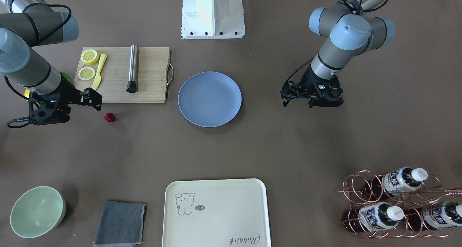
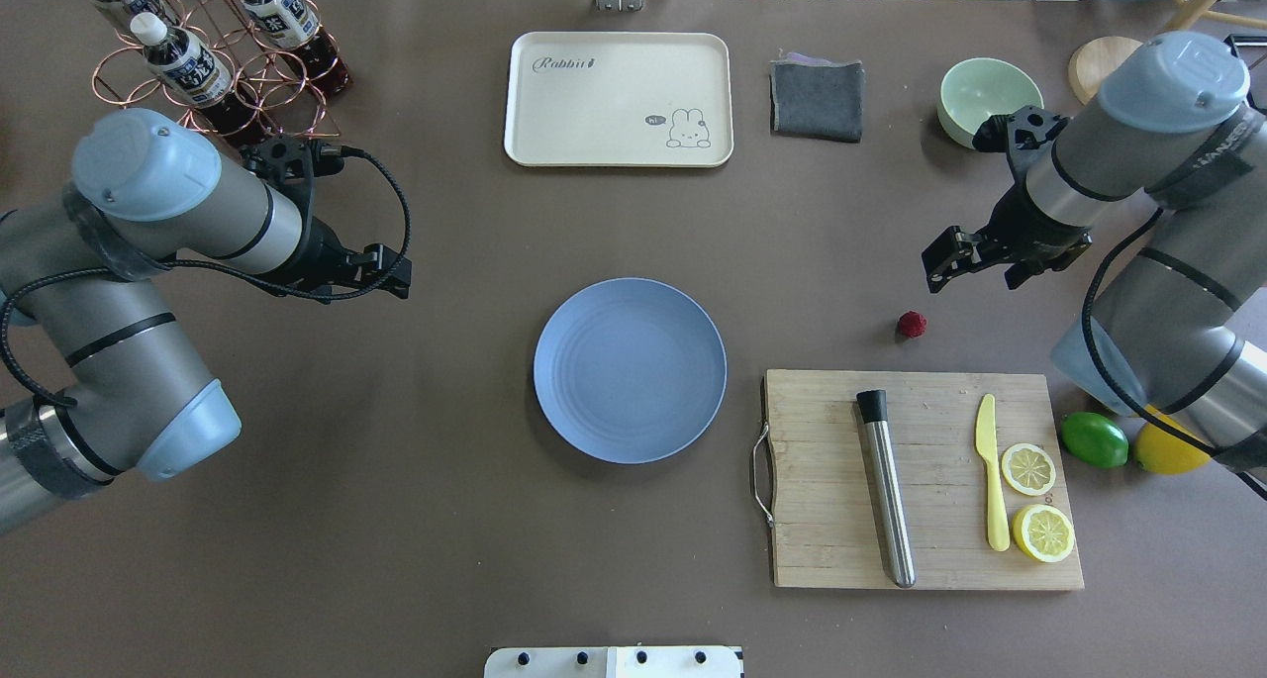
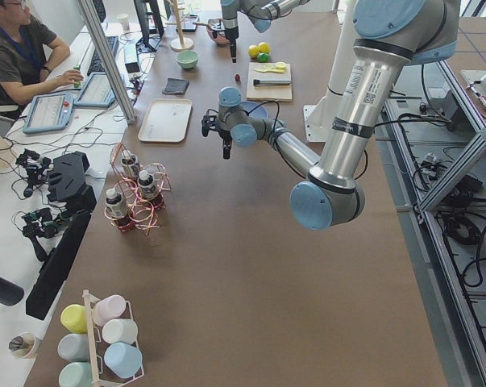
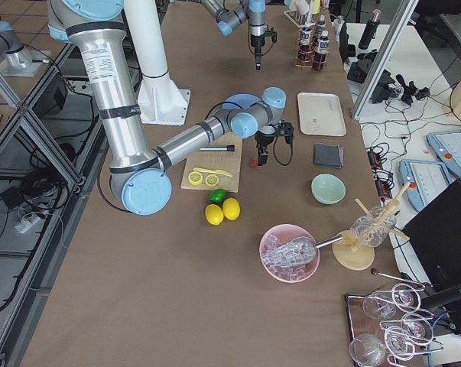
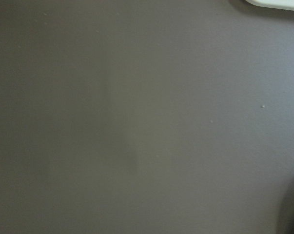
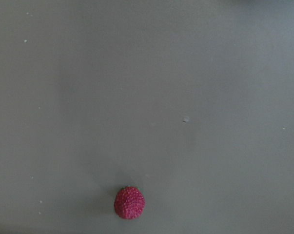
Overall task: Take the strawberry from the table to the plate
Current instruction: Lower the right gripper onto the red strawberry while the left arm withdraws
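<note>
The strawberry (image 2: pixel 912 325) (image 1: pixel 109 117), small, dark red and bumpy, lies on the brown table (image 2: pixel 396 520) between the cutting board and my right gripper. In the right wrist view the strawberry (image 6: pixel 129 203) sits low in the picture, with no fingers showing. My right gripper (image 2: pixel 940 260) (image 1: pixel 94 98) hovers just beside and above the berry, open and holding nothing. The light-blue plate (image 2: pixel 630 369) (image 1: pixel 209 99) stands bare at mid-table, left of the berry in the overhead view. My left gripper (image 2: pixel 394 270) (image 1: pixel 287 95) hangs open over bare table, far from both.
A wooden cutting board (image 2: pixel 841 549) carries a steel rod (image 2: pixel 886 490), a yellow knife (image 2: pixel 992 470) and two lemon halves (image 2: pixel 1029 468). A lime (image 2: pixel 1094 439) and two lemons lie under my right arm. Further back are a green bowl (image 2: pixel 990 94), grey cloth (image 2: pixel 817 99), cream tray (image 2: pixel 619 99) and bottle rack (image 2: pixel 213 64).
</note>
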